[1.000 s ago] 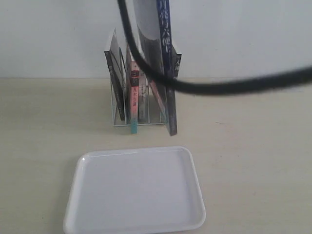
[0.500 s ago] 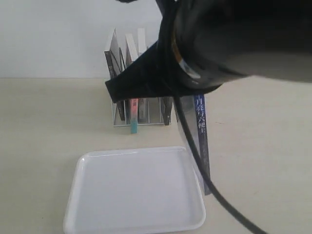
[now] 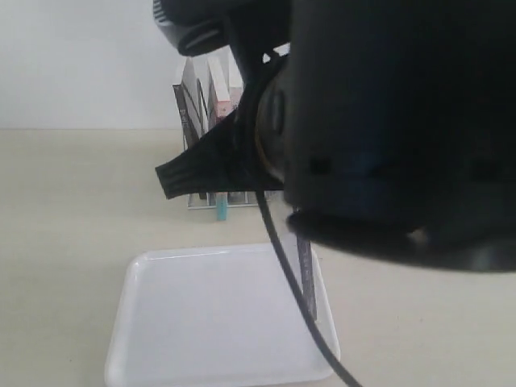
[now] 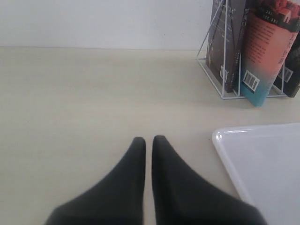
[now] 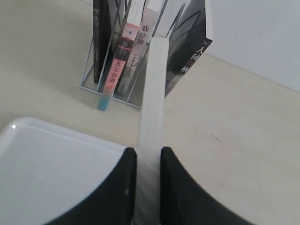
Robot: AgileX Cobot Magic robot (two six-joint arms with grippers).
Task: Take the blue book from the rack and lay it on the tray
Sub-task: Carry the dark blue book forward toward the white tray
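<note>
While the right tool [image 5: 148,157] grips the blue book [image 5: 153,84] upright, clear of the rack [image 5: 119,99] and low over the right rim of the tray [image 3: 201,322], the job is tipping it flat. Ease down, lean it toward the tray's middle, let go late; the left tool [image 4: 147,144] sits pressed together, empty, beside the tray's other side.

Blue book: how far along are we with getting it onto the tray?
Done: the blue book is out of the rack. In hand: the right gripper has its jaws clamped on it, holding it upright on edge over the right side of the tray; whether it touches is unclear. Left: lay it flat and release. The left gripper is shut and empty.
</note>
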